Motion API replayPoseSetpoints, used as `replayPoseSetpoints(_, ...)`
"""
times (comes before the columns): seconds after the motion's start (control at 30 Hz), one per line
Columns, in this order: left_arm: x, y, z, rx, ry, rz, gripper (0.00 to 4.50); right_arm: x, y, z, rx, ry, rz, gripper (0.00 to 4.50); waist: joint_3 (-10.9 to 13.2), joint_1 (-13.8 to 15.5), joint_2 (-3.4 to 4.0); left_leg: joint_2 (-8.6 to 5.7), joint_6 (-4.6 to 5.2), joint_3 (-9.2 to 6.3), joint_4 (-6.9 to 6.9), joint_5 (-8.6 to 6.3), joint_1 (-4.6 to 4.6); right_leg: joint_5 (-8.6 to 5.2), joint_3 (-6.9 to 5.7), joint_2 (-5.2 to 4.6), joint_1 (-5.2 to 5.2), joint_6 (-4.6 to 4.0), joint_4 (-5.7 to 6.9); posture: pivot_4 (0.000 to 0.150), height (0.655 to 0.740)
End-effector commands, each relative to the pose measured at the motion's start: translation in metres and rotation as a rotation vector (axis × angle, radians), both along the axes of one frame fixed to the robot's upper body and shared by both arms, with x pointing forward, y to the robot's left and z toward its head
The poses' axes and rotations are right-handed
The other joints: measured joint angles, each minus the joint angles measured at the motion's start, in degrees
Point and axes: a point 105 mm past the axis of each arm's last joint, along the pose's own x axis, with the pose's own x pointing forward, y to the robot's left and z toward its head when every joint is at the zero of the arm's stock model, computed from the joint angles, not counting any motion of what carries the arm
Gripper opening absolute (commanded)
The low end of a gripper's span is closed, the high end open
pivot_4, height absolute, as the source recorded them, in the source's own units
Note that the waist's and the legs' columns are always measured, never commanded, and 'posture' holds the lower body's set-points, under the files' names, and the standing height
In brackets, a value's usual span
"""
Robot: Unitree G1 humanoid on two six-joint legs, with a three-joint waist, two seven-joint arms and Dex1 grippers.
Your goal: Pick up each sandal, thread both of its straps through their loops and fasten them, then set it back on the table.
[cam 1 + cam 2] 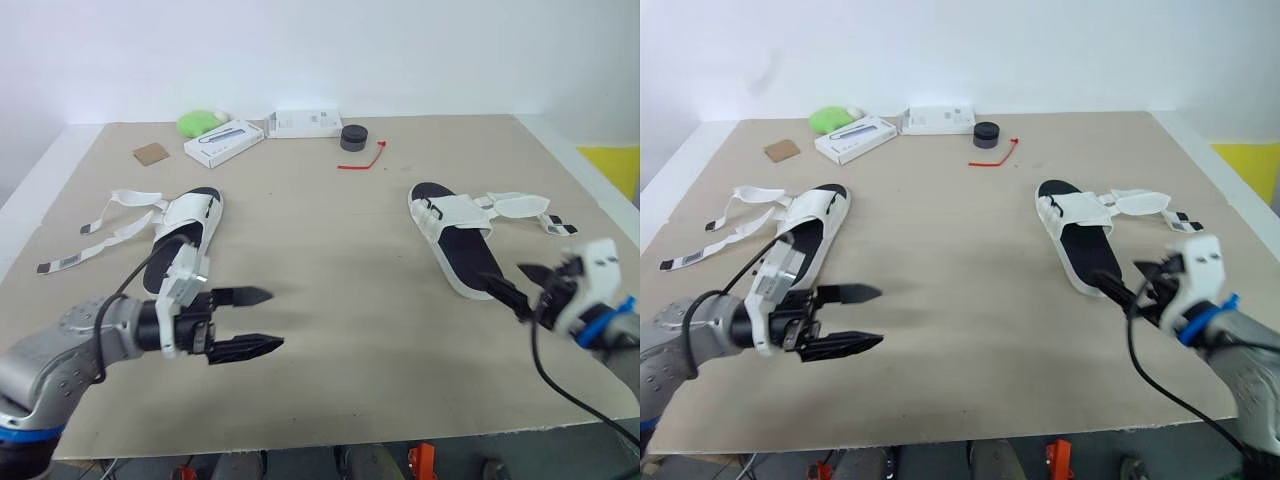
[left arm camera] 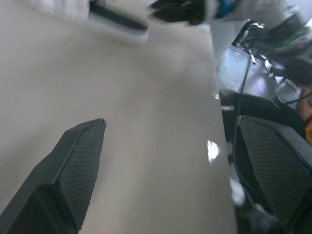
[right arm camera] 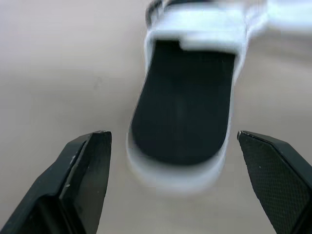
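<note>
The right gripper (image 1: 507, 277), fingers spread wide, faces the heel of a white, black-soled strap sandal (image 1: 455, 240) (straps lying loose). The left gripper (image 1: 258, 321), fingers likewise parted, hangs over the beige tabletop (image 1: 340, 260) near the second white sandal (image 1: 182, 232).

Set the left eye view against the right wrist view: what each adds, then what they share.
Left eye view adds the left sandal with loose straps, the open left end effector, white boxes, a green object, a black puck, a red tie. Right wrist view adds a close look down the black footbed between the open fingers. Shared: the right sandal, the right end effector, the table.
</note>
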Motion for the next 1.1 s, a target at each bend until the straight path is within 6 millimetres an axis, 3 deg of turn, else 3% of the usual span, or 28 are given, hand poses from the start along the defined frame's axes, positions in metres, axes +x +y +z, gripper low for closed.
replayPoseSetpoints(0.03,0.007,-0.004,0.007,-0.021,-0.064,0.003,4.5,0.014,0.004,0.008,-0.008,-0.022,-0.032,4.44,0.0,0.01,0.0,0.0,0.0,0.0,-0.01,0.0,-0.02,0.04,0.01,0.01,-0.01,0.07,0.0,0.15,0.74)
replayPoseSetpoints(0.13,0.018,-0.009,0.012,-0.056,-0.098,0.019,4.5,0.032,0.02,0.007,-0.007,-0.002,-0.001,4.44,0.01,0.0,-0.01,-0.02,0.03,-0.01,-0.01,-0.02,-0.09,0.12,0.02,0.01,-0.05,0.26,0.0,0.15,0.74)
replayPoseSetpoints(0.43,0.038,-0.024,0.02,-0.177,-0.077,0.046,4.5,0.076,0.035,-0.009,-0.053,0.048,-0.015,4.44,0.0,0.0,-0.01,-0.02,0.05,0.0,0.04,0.0,-0.15,0.24,0.05,0.03,-0.09,0.24,0.0,0.15,0.74)
replayPoseSetpoints(0.83,0.034,-0.033,0.016,-0.224,-0.038,0.029,4.5,0.115,0.058,0.002,-0.081,-0.055,0.01,4.44,0.01,-0.11,-0.01,-0.01,0.06,0.01,0.04,0.01,-0.14,0.38,0.09,0.06,-0.11,0.1,0.03,0.15,0.74)
replayPoseSetpoints(1.1,0.031,-0.032,0.013,-0.243,-0.019,0.052,4.5,0.128,0.067,-0.011,-0.152,-0.118,-0.05,4.44,0.0,-0.26,-0.01,-0.01,0.06,0.03,0.04,0.02,-0.13,0.5,0.12,0.06,-0.12,-0.07,0.03,0.15,0.74)
